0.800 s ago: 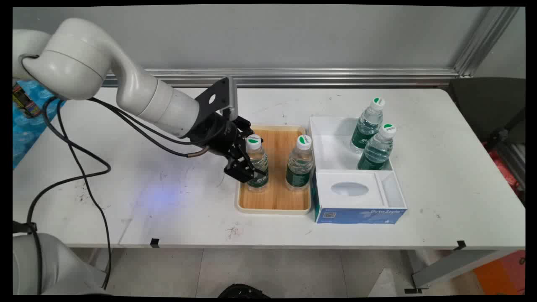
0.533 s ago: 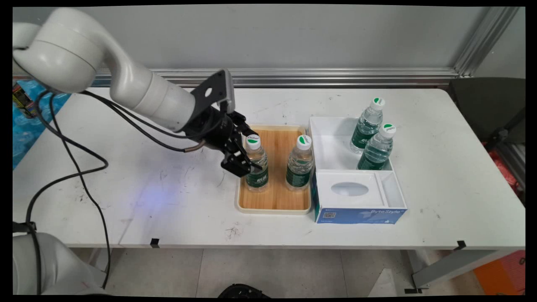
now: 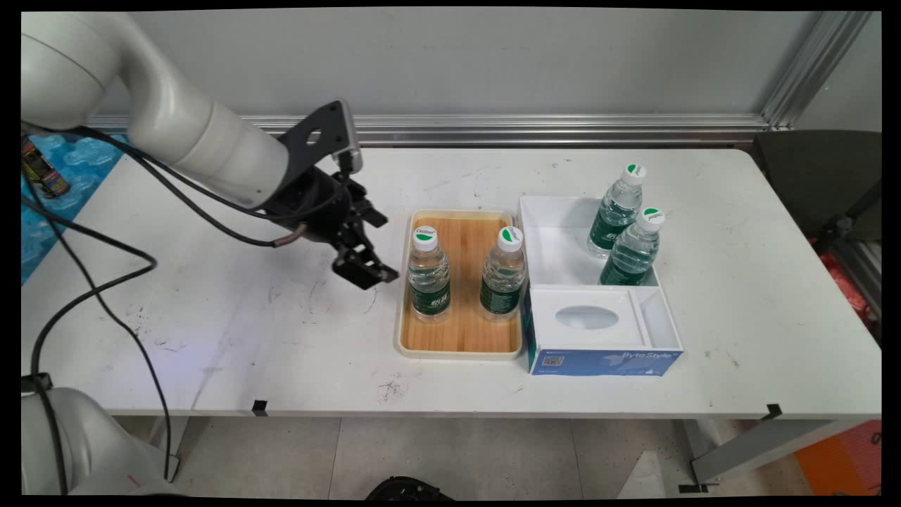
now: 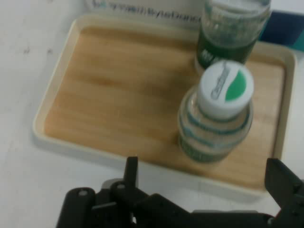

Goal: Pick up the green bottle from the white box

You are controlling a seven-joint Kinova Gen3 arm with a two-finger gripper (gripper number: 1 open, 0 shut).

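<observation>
Far left, beyond the counter [image 3: 211, 331] edge: a patch of blue patterned material [image 3: 70, 158] with a small can-like object [image 3: 42, 172] on it, too small to identify.

Black cables [image 3: 91, 282] hang from the arm and loop down over the counter's left half.

Pincer [image 3: 376, 250] hovers over bare counter just left of the wooden tray [image 3: 461, 348], apart from it. Its fingers stand wide apart and grip nothing. In the hand view the two fingers [image 4: 131, 171] rise at bottom left and bottom right, with the nearest bottle between and beyond them, not touched.

Tray: light wood floor, cream rim, lying flat on the counter at centre. Two water bottles stand upright on it. Left bottle [image 3: 429, 276] sits near the tray's left edge, closest thing to the pincer; white cap with a green mark, green label. In the hand view its cap [image 4: 224, 89] faces the camera. Right bottle [image 3: 502, 274] stands near the tray's right edge, same make, well apart from the first.

Just right of the tray, touching or nearly touching it: a white box [image 3: 556, 239] with an open rear compartment. Its front part is a blue-sided tissue box [image 3: 598, 360] lettered "Byte Style", oval opening on top.

Two more bottles upright in the rear compartment at its right side: rear bottle [image 3: 618, 208] and front bottle [image 3: 635, 248], close together, overlapping in the main view.

Far right, beyond the counter: a dark chair [image 3: 820, 183].
</observation>
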